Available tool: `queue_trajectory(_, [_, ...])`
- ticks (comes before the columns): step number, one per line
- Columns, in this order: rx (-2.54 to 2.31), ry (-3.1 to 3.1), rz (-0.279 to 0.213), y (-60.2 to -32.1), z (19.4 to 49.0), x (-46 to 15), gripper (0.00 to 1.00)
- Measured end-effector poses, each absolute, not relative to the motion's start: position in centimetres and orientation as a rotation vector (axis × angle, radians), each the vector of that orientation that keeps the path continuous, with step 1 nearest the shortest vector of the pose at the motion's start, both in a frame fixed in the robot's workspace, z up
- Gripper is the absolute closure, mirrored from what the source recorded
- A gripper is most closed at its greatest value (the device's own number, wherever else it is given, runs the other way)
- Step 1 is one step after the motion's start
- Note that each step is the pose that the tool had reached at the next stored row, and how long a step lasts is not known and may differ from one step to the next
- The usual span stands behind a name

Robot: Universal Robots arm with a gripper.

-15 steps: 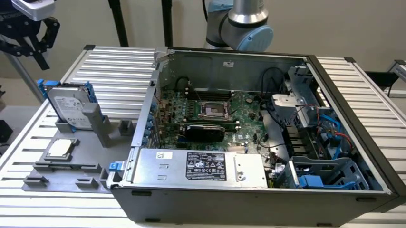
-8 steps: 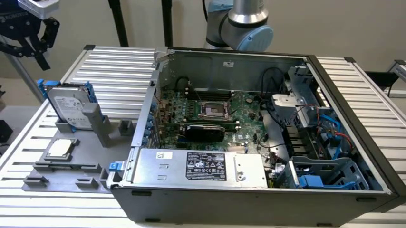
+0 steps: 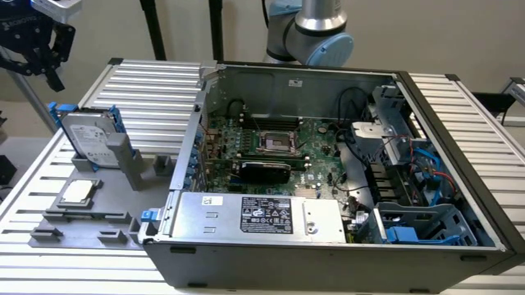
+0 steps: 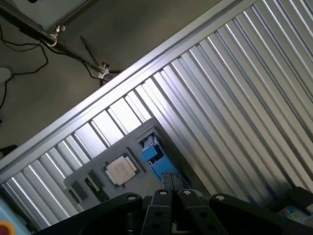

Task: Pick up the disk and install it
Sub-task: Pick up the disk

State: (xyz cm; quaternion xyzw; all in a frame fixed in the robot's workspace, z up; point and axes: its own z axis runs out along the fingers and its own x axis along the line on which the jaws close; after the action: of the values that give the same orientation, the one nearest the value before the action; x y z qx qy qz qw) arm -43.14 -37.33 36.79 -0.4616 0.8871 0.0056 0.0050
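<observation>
The disk stands tilted on edge in a grey holder at the exterior view's left. It is silver-grey with a white label and blue carrier rails. My black gripper hangs high above it, a little further to the exterior view's left, apart from it. In the wrist view my gripper has its two fingers pressed together with nothing between them. Just beyond the fingertips I see the blue edge of the disk from above.
An open computer case fills the table's middle, with a motherboard, a silver power supply and a blue drive bay. A small square chip lies on the grey fixture. The table top is ribbed aluminium.
</observation>
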Motion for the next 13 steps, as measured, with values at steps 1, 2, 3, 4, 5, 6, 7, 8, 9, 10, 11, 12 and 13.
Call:
queue_trajectory(1, [-1.473,2.766,0.020,-37.33,36.76,-43.14,0.89])
queue_trajectory(2, [-1.500,2.755,0.021,-37.33,36.73,-43.13,0.89])
queue_trajectory(3, [-1.526,2.743,0.023,-37.33,36.70,-43.14,0.89])
queue_trajectory(4, [-1.551,2.731,0.025,-37.33,36.67,-43.14,0.89])
queue_trajectory(5, [-1.577,2.719,0.027,-37.33,36.64,-43.14,0.89])
queue_trajectory(6, [-1.602,2.706,0.029,-37.33,36.61,-43.13,0.89])
queue_trajectory(7, [-1.628,2.694,0.030,-37.33,36.58,-43.13,0.89])
queue_trajectory(8, [-1.655,2.680,0.032,-37.33,36.55,-43.14,0.89])
queue_trajectory(9, [-1.680,2.666,0.033,-37.33,36.52,-43.14,0.89])
queue_trajectory(10, [-1.704,2.651,0.034,-37.33,36.50,-43.14,0.89])
queue_trajectory(11, [-1.729,2.637,0.034,-37.33,36.47,-43.13,0.89])
queue_trajectory(12, [-1.753,2.622,0.034,-37.33,36.46,-43.13,0.89])
queue_trajectory(13, [-1.777,2.606,0.035,-37.33,36.44,-43.13,0.89])
